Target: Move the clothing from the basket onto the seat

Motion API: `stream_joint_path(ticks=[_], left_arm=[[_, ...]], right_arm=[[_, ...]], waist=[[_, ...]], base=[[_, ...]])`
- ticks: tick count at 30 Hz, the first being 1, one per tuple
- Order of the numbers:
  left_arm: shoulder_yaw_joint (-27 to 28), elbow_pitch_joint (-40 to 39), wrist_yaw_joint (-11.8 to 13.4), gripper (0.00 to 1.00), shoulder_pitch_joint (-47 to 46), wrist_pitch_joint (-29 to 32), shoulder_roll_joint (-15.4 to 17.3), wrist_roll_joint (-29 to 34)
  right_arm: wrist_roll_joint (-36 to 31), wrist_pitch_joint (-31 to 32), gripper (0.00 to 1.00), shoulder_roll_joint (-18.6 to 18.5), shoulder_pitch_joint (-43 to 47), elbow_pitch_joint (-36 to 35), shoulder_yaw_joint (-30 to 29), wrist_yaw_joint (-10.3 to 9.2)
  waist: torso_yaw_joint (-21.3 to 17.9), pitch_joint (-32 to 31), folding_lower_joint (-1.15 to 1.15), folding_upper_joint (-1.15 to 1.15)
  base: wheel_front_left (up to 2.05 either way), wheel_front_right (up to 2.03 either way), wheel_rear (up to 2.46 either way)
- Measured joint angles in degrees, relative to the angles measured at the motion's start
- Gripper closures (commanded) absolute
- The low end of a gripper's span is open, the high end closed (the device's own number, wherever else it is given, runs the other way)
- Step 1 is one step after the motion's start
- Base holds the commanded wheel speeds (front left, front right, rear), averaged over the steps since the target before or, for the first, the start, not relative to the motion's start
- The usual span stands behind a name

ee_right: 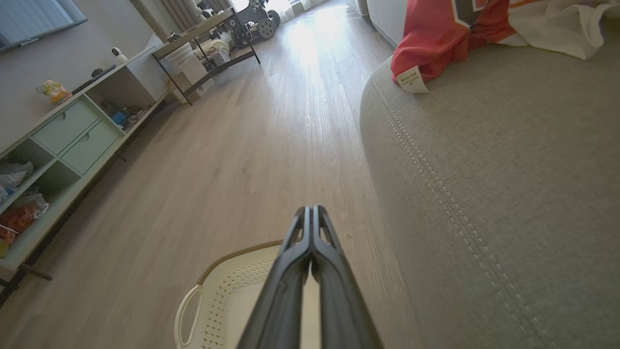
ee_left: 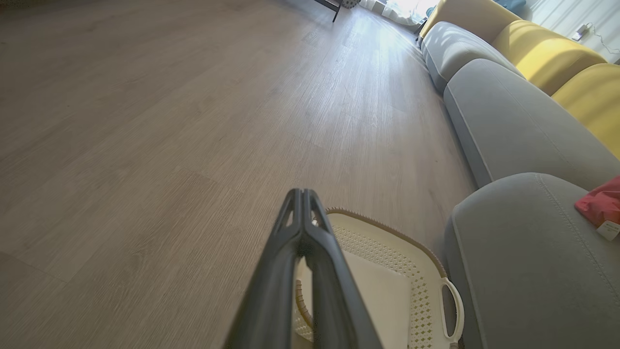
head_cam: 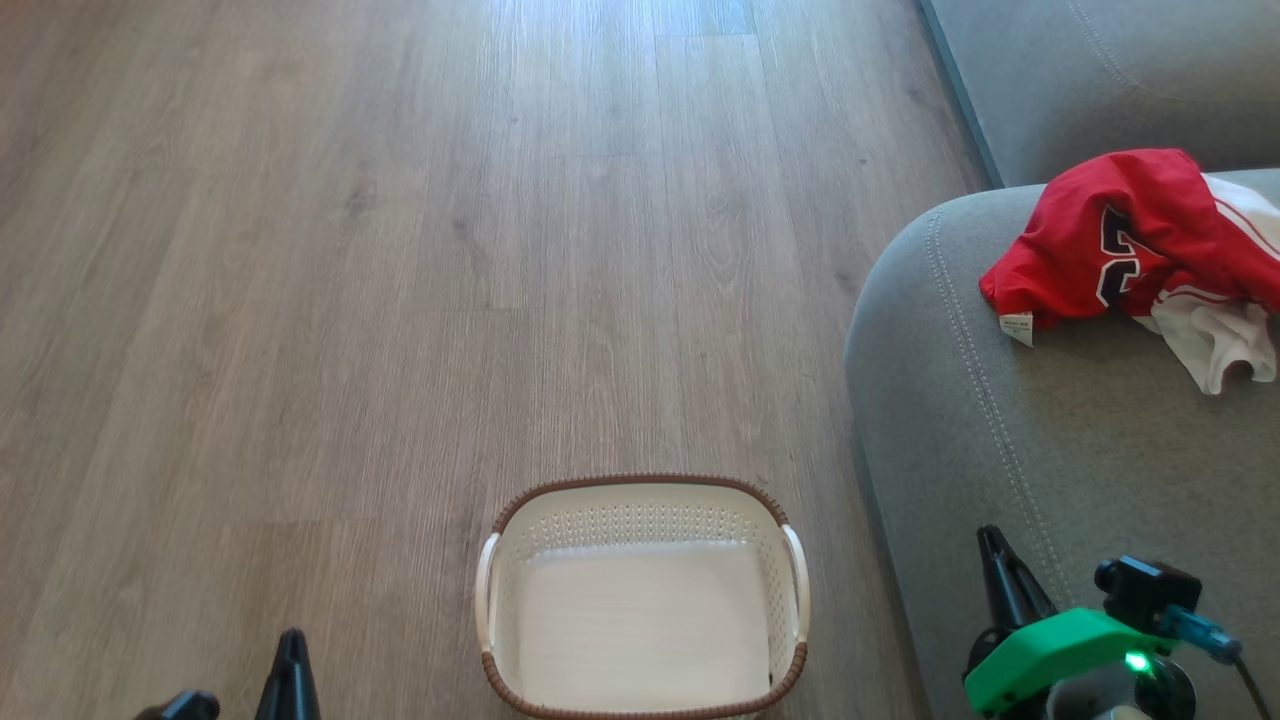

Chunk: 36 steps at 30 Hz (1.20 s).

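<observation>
The red clothing (head_cam: 1130, 240) with white trim, black numerals and a small white tag lies crumpled on the grey seat (head_cam: 1050, 460) at the right; it also shows as clothing (ee_right: 436, 34) on the seat (ee_right: 508, 169) and as a red corner (ee_left: 600, 206) on the seat (ee_left: 523, 261). The white basket (head_cam: 645, 600) with its brown braided rim stands on the floor with nothing in it; the basket (ee_left: 402, 271) and basket (ee_right: 227, 300) lie under both arms. My left gripper (ee_left: 302, 194) is shut and holds nothing, low left (head_cam: 292, 640). My right gripper (ee_right: 310, 211) is shut too, beside the seat (head_cam: 990, 540).
Wood-look floor (head_cam: 400, 300) stretches ahead and to the left. A low shelf unit with pale green drawers (ee_right: 72, 140) and a dark-framed table (ee_right: 208, 43) stand along the far wall. Yellow back cushions (ee_left: 547, 53) top the sofa.
</observation>
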Motion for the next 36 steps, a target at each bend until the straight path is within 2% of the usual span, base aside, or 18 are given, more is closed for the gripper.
stream_joint_path(ticks=[36], left_arm=[[7.08, -0.87, -5.39, 1.00, -2.69, 5.52, -3.12, -18.18]], right_arm=[[23.57, 5.82, 1.00, 0.01, -1.29, -3.44, -2.50, 0.00]], waist=[[-0.81, 0.83, 0.00, 0.00]], base=[[0.00, 0.00, 0.00]])
